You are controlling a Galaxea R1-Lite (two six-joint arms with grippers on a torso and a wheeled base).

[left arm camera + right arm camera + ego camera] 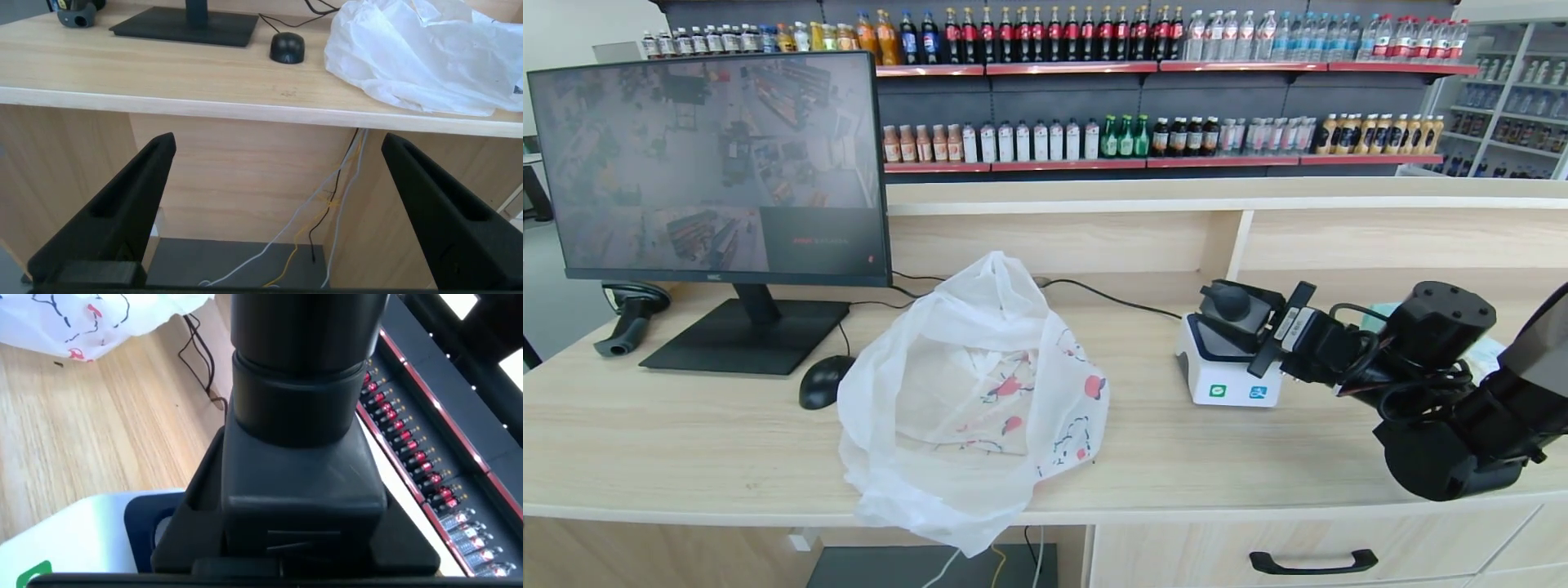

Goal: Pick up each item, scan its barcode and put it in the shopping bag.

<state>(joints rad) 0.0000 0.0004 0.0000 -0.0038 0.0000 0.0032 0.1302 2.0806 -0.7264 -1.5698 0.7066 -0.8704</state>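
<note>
The white plastic shopping bag [972, 384] with red prints stands open in the middle of the wooden counter [686, 441]; it also shows as the bag [425, 49] and the bag [82, 318]. To its right sits the barcode scanner [1229, 371], a white box with a dark blue frame on top. My right gripper [1278, 335] holds a black item over the scanner's top. In the right wrist view a black block with a cylinder [302, 457] stands very close, over the scanner's white base [65, 539]. My left gripper [278, 143] is open and empty, below the counter's front edge.
A monitor [711, 163] on a black stand, a mouse [823, 381] and a hand-held scanner [629, 318] occupy the counter's left side. A raised wooden ledge runs behind. Cables [327, 220] hang under the counter. A drawer handle [1312, 562] sits below the right front edge.
</note>
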